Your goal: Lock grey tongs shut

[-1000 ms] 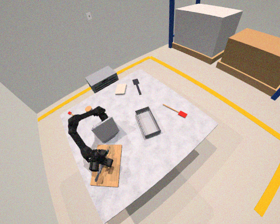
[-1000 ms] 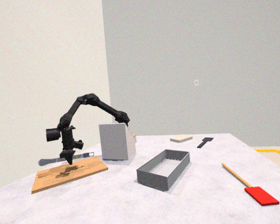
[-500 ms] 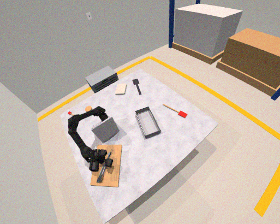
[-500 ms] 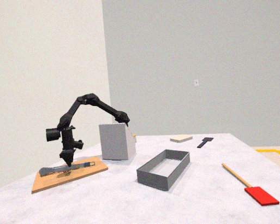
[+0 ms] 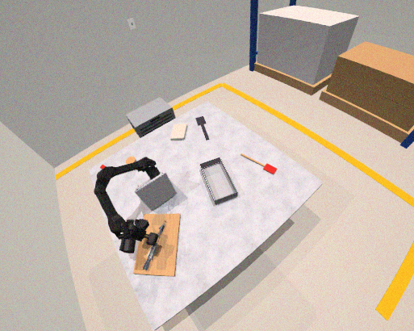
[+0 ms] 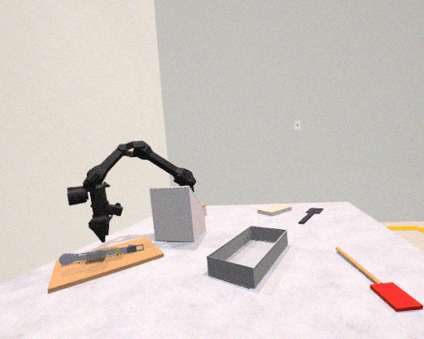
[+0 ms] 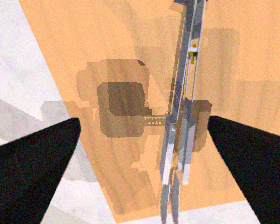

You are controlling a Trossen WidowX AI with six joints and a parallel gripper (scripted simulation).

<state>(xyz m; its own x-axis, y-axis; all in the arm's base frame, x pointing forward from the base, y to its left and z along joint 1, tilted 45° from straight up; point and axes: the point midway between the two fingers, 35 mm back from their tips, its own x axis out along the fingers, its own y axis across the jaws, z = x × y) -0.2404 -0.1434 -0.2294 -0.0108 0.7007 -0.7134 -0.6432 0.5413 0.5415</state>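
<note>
The grey tongs [image 5: 149,257] [image 6: 83,254] [image 7: 180,87] lie lengthwise along the wooden board [image 5: 172,226] [image 6: 150,249] [image 7: 251,30]. In the wrist view their two arms run nearly parallel with a narrow gap, and the yellow-marked hinge part shows near the top. Whether the lock holds is not visible. My gripper [image 6: 103,240] [image 7: 144,122] is open wide and empty, just above the board. The tongs pass between its fingers from above, nearer the right finger, touching neither. The roasting tin [image 5: 227,198] [image 6: 230,273] stands mid-table with nothing across it.
A tall grey block [image 5: 157,194] [image 6: 172,215] stands beyond the board, close to the arm. A red-headed spatula [image 5: 269,169] [image 6: 396,297] lies past the tin. A dark spatula [image 5: 201,121] [image 6: 314,211] and a cream slab [image 5: 178,132] [image 6: 274,210] lie at the back.
</note>
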